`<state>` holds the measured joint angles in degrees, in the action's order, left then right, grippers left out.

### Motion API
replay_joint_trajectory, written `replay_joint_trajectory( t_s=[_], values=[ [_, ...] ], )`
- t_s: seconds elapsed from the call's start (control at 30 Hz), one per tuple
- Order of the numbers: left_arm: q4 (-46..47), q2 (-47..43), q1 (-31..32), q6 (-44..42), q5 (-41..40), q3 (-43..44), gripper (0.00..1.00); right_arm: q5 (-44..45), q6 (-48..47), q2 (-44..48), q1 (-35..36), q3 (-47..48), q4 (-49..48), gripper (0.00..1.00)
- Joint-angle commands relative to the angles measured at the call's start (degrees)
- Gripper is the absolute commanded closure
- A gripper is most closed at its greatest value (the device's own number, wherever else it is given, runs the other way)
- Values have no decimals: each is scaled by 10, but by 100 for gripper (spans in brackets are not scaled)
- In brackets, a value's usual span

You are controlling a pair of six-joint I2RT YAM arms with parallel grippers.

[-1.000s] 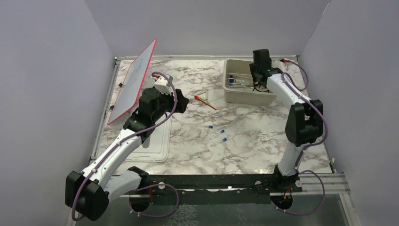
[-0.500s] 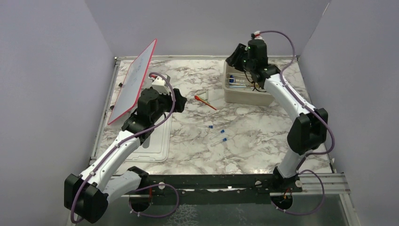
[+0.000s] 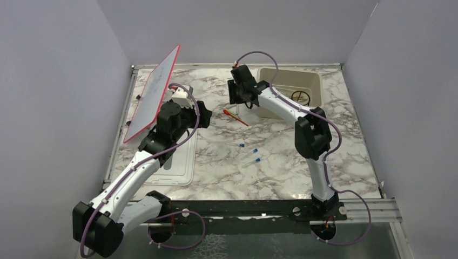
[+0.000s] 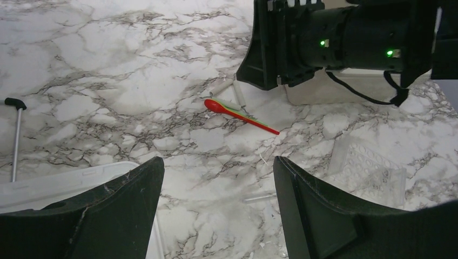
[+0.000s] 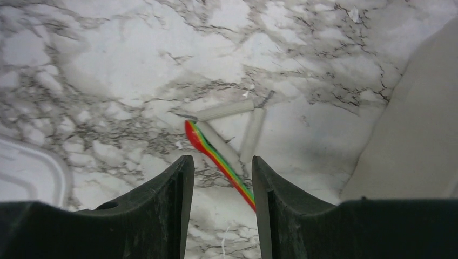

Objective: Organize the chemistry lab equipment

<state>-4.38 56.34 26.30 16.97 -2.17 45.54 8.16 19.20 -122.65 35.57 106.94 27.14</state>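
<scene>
The right gripper [image 5: 220,162] hangs empty, jaws partly apart, behind the orange-red spoon [image 4: 241,116], still moving near the small whitish sticks. The left gripper [image 4: 217,167] stands wide and empty.

Checked all three views: no text, label, brand or number can be read on anything.

Red-framed white board [image 3: 155,91]: nothing legible on its face at this range.

Black wrist housing of the right arm [image 4: 345,38], left wrist view: two small green lights are lit, and no lettering can be made out beside them.
</scene>
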Motion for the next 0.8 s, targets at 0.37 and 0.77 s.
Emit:
replay_joint_trajectory(
  t_s=[0.37,0.77],
  values=[
    [-8,-4,-1,-11,-18,21,23,56,-12,-136,-7,90,43,59],
    [-9,-2,-1,-9,-18,20,23,34,0,-171,-7,109,70,77]
  ],
)
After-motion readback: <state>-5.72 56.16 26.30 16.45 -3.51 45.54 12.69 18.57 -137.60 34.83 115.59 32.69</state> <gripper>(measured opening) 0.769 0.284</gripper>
